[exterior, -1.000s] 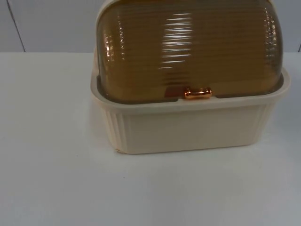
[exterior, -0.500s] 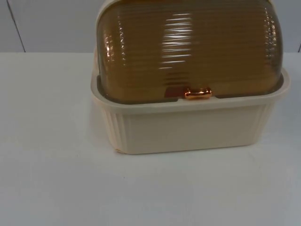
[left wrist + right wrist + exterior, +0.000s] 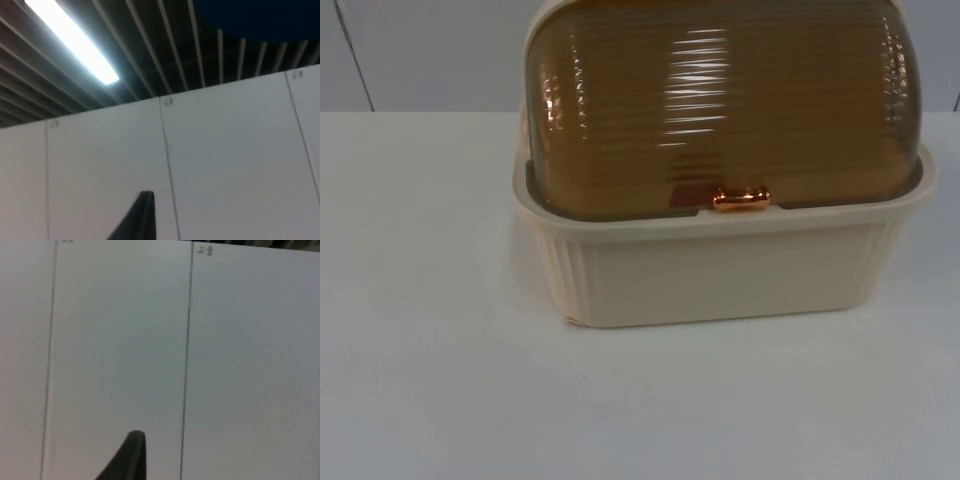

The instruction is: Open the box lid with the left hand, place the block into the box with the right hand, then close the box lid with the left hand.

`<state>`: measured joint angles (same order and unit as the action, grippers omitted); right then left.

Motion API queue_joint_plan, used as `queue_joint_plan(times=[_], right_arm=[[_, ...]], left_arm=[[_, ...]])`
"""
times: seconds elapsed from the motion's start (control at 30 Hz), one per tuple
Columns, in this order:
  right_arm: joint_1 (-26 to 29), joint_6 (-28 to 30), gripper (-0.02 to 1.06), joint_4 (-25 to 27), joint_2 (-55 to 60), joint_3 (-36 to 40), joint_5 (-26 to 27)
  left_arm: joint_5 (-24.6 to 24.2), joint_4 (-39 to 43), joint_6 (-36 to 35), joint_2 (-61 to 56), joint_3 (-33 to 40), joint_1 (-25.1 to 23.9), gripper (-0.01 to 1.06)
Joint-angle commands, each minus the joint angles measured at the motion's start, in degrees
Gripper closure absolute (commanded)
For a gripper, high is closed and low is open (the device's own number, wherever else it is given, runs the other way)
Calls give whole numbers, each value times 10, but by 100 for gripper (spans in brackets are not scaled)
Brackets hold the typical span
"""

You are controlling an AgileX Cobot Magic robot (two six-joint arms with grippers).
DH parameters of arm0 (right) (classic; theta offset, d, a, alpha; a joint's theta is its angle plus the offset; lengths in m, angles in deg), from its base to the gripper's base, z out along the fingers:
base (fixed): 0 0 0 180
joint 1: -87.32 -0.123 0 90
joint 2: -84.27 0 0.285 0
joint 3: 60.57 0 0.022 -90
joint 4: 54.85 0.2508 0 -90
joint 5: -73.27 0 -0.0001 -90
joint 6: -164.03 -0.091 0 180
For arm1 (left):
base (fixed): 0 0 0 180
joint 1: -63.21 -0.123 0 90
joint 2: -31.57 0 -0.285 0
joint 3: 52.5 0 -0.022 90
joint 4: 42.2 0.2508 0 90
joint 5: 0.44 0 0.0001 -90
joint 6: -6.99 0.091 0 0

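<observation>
Amber ribbed lid [image 3: 720, 100] sits closed on cream box [image 3: 720, 270], upper centre of frame on white counter [image 3: 420, 380]; copper handle [image 3: 741, 198] faces us, long axis left-right. Jaws' state we cannot tell.

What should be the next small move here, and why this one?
Probably the left gripper should stay away from the copper handle of the amber lid. The lid sits shut on the cream box, and both wrist cameras face the partition wall, so the arms seem raised and away. The right gripper can stay away too; something reddish shows through the lid beside the handle.
</observation>
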<state>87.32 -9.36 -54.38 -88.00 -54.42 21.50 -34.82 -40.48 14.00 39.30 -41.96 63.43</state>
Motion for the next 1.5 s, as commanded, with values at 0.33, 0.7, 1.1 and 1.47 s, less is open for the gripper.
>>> queue_joint_plan(times=[0.33, 0.7, 1.1, 1.47], right_arm=[[-8, 19, 0, 38, 1, -5, -20], [-8, -33, 0, 13, 1, 75, -87], [-8, -85, 0, -5, 1, 244, -126], [-8, -77, 0, -21, 1, 389, -116]], left_arm=[[-53, -17, 0, 1, -4, 17, 0], [-193, -13, -32, 1, 65, 17, 0], [-281, -30, -49, 1, 208, 17, 0], [-303, -17, -49, 1, 281, 17, 0]])
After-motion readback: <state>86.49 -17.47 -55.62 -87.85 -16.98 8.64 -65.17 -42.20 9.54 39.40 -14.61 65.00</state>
